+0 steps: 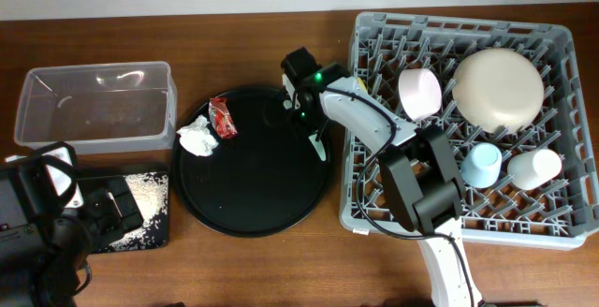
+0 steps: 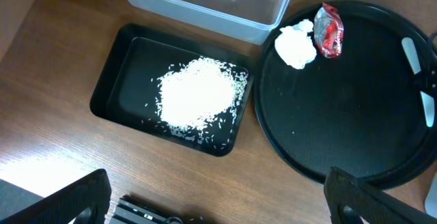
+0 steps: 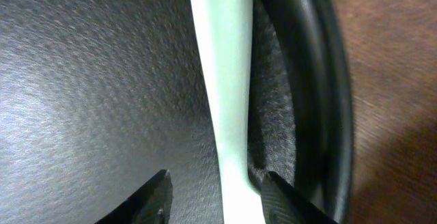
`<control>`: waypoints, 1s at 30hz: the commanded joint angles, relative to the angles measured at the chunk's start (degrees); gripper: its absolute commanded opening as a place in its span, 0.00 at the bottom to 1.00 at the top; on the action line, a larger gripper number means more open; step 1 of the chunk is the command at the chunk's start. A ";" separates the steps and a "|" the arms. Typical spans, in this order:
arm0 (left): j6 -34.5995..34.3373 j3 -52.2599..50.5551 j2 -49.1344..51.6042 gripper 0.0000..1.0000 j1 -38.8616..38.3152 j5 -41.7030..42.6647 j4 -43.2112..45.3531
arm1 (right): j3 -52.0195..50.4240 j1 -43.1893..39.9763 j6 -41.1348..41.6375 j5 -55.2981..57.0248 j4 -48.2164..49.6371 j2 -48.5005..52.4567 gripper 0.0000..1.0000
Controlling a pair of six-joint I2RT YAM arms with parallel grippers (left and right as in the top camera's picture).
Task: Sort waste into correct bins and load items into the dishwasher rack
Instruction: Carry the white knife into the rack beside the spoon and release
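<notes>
My right gripper hangs low over the right edge of the round black tray, its open jaws on either side of a mint-green utensil that lies flat on the tray. A crumpled white napkin and a red wrapper lie at the tray's upper left. The rice heap sits in the shallow black tray. My left gripper is open and empty above the table near that tray. The grey rack holds a pink bowl, cream bowl, blue cup and white cup. A small yellow item shows in the rack beside my right arm.
The clear tub stands at the back left, with nothing visible inside. The large round black tray lies between the bins and the rack. My left arm's body fills the front left corner.
</notes>
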 commanded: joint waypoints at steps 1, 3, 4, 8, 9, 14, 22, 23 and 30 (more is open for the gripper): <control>0.90 0.09 -0.13 0.99 0.31 -0.46 0.04 | -1.33 0.26 -0.46 -0.63 1.18 1.03 0.46; 0.90 0.09 -0.13 0.99 0.31 -0.46 0.07 | -1.38 0.26 -0.46 -0.61 1.62 1.03 0.40; 0.92 0.09 -0.13 0.99 0.31 -0.46 0.07 | -1.38 0.26 -0.46 -0.61 1.81 1.11 0.39; 0.90 0.09 -0.13 0.99 0.31 -0.46 0.07 | -1.51 0.26 -0.46 -0.15 1.86 2.38 0.28; 0.92 0.09 -0.13 0.99 0.31 -0.46 0.07 | -1.57 0.26 -0.44 -0.17 1.88 2.73 0.25; 0.90 0.09 -0.13 0.99 0.31 -0.46 0.07 | -1.66 0.22 -0.44 0.50 1.99 3.30 0.20; 0.90 0.09 -0.13 0.99 0.31 -0.46 0.07 | -1.53 0.22 -1.77 0.92 0.92 3.30 0.19; 0.90 0.09 -0.13 0.99 0.31 -0.46 0.07 | -1.51 0.22 -1.79 0.92 0.87 3.30 0.19; 0.90 0.09 -0.13 0.99 0.31 -0.46 0.07 | 1.70 0.26 -1.77 0.92 -1.42 1.44 0.18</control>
